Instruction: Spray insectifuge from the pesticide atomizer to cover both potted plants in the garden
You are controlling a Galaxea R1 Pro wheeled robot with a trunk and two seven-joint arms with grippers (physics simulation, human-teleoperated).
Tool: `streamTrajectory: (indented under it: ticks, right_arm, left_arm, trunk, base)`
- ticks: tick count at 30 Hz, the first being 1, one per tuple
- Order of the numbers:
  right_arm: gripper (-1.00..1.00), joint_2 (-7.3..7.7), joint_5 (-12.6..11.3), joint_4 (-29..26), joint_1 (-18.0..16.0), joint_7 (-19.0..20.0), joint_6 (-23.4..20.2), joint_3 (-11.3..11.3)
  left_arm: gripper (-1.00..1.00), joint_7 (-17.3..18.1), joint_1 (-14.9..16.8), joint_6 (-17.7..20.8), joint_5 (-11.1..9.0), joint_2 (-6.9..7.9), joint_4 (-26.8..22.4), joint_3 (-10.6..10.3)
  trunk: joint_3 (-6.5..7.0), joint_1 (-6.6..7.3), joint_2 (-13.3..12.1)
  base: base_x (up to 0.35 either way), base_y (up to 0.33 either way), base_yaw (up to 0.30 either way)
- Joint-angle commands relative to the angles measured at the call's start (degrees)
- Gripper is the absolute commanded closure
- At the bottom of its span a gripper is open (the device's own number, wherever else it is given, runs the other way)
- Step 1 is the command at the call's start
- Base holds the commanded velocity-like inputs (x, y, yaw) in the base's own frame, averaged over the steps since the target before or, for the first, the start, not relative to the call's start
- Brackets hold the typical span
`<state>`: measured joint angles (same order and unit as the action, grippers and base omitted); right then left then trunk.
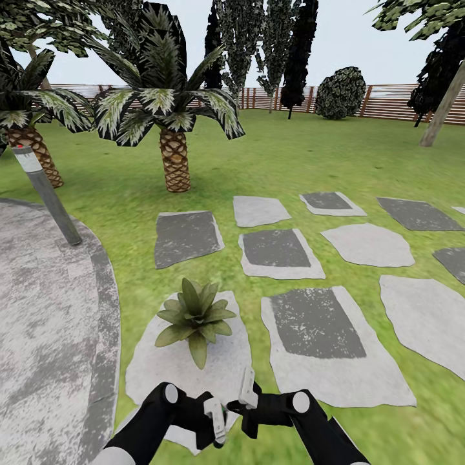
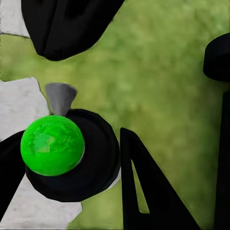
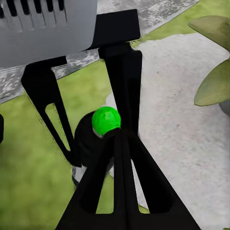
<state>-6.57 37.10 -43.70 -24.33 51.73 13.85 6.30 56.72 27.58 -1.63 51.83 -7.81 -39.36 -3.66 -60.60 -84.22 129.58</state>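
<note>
Item: potted plant (image 1: 196,316), upright on stepping stone (image 1: 229,365), just ahead of my end effectors, left (image 1: 216,421) nearer and spread; right (image 1: 248,389) pressed together, seemingly empty; atomizer I cannot pick out

A fenced garden, rendered in simulation, spreads out ahead of your grippers.

You look over green lawn (image 1: 290,161) set with irregular grey stepping stones (image 1: 368,244); a low potted plant (image 1: 196,314) sits on the slab just beyond the tool. Scaly-trunked palms (image 1: 173,129) stand farther off, a grey paved patch (image 1: 45,323) curves alongside, and a brown slatted fence (image 1: 394,102) closes the far edge.
</note>
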Motion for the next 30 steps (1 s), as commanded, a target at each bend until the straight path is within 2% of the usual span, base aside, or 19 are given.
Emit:
streamTrajectory:
  ticks: [1,4,6,7,8,17,18,19,24,27,28,30]
  right_arm:
    - [1.0,-0.02,0.52,-0.1,-0.02,0.08,0.32,-0.06]
    - [1.0,-0.02,0.52,-0.14,-0.02,0.09,0.31,-0.06]
    - [1.0,-0.02,0.52,-0.15,-0.02,0.05,0.3,-0.07]
    - [1.0,-0.02,0.52,-0.15,-0.02,0.05,0.3,-0.06]
    - [1.0,-0.02,0.55,-0.16,-0.02,0.05,0.3,-0.06]
    - [1.0,0.04,0.84,0.03,-0.02,0.04,0.3,-0.07]
    - [1.0,0.06,0.96,0.04,-0.02,0.01,0.3,-0.11]
    - [-1.0,0.06,0.99,0.03,-0.02,-0.01,0.3,-0.13]
    - [-1.0,0.12,0.98,0.09,-0.02,-0.14,0.33,-0.28]
    - [-1.0,0.28,0.89,0.22,-0.02,-0.51,0.42,-0.61]
    - [-1.0,0.46,0.81,0.34,-0.02,-1.26,0.51,-0.74]
    - [-1.0,1.12,0.6,2.02,0.09,-5.51,0.61,-0.99]
  left_arm:
    - [1.0,0.13,0.01,-0.16,0.49,0.18,-0.09,0.08]
    - [1.0,0.08,0.17,-0.14,0.73,1.71,-0.1,0.22]
    - [1.0,0.05,0.25,-0.13,0.76,4.02,-0.1,0.29]
    - [1.0,0.05,0.25,-0.13,0.76,4.37,-0.1,0.3]
    - [1.0,0.05,0.27,-0.13,0.75,5.35,-0.1,0.31]
    - [1.0,0.28,0.16,-0.44,0.72,10.03,-0.1,0.4]
    - [1.0,0.39,0.05,-0.67,0.47,11.55,-0.1,0.41]
    - [1.0,0.43,-0.04,-0.76,0.36,12.26,-0.1,0.41]
    - [1.0,0.39,-0.58,-0.97,0.17,15.33,0.11,0.48]
    - [1.0,0.05,-0.7,-0.71,0.12,16.05,0.52,0.65]
    - [1.0,-0.2,-0.78,-0.56,0.07,16.23,0.69,1.38]
    - [1.0,-0.69,-0.78,-0.42,-0.02,16.3,0.81,5.18]
  trunk:
    - [-0.05,0.01,0.02]
    - [-0.05,0.01,0.02]
    - [-0.05,0.01,0.02]
    - [-0.05,0.01,0.02]
    - [-0.05,0.01,0.02]
    - [-0.05,0.01,0.02]
    - [-0.05,0.01,0.02]
    - [-0.05,0.01,0.02]
    - [-0.05,0.01,0.02]
    - [-0.05,0.01,0.02]
    - [-0.05,0.01,0.02]
    - [-0.05,0.01,0.02]
  base:
    - [0.0,0.0,0.0]
    - [0.0,0.0,0.0]
    - [0.0,0.0,0.0]
    - [0.0,0.0,0.0]
    - [0.0,0.0,0.0]
    - [0.0,0.0,0.0]
    - [0.0,0.0,0.0]
    - [0.0,0.0,0.0]
    - [0.0,0.0,0.0]
    - [0.0,0.0,0.0]
    - [0.0,0.0,0.0]
    - [0.0,0.0,0.0]
